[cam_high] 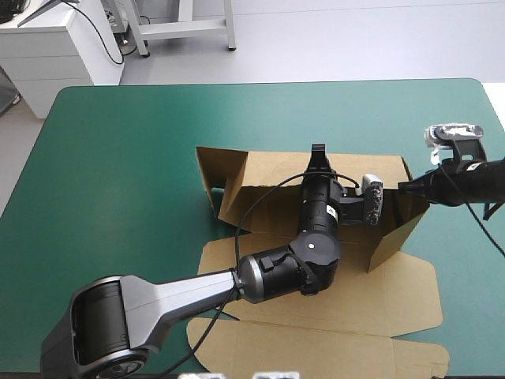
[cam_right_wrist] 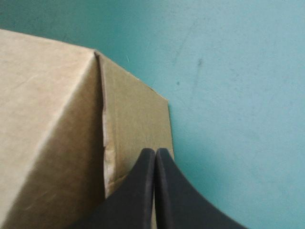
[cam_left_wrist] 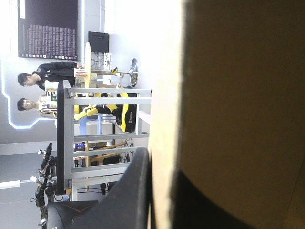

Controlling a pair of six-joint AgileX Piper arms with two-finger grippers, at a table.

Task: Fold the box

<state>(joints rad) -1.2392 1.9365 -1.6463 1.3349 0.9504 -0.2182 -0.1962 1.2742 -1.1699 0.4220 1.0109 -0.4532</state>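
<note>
The box lies near the middle of the teal-green counter, partly formed. Its far wall stands upright, and the right wall is raised and meets the far wall at a corner. A short flap stands raised at the left end. The lid lies flat on the counter, extending toward the near edge. The left arm enters from the near left corner and reaches across the lid into the box. The left gripper sits at the top edge of the far wall, roughly at mid-length. In the left wrist view one black finger lies against the pale cut edge of the brown board. The board's face fills the space just beyond that finger, and a dark shape lies on its other side. The left gripper is therefore nearly closed, with the wall sheet clamped between the fingers. The right arm enters from the right edge of the counter. The right gripper is at the outer face of the far right corner of the box. In the right wrist view its two fingers are pressed together into one pointed arch, with nothing between them. The tip of this arch lies over a narrow panel of board beside the corner crease. Whether the tip touches the board cannot be determined.
</note>
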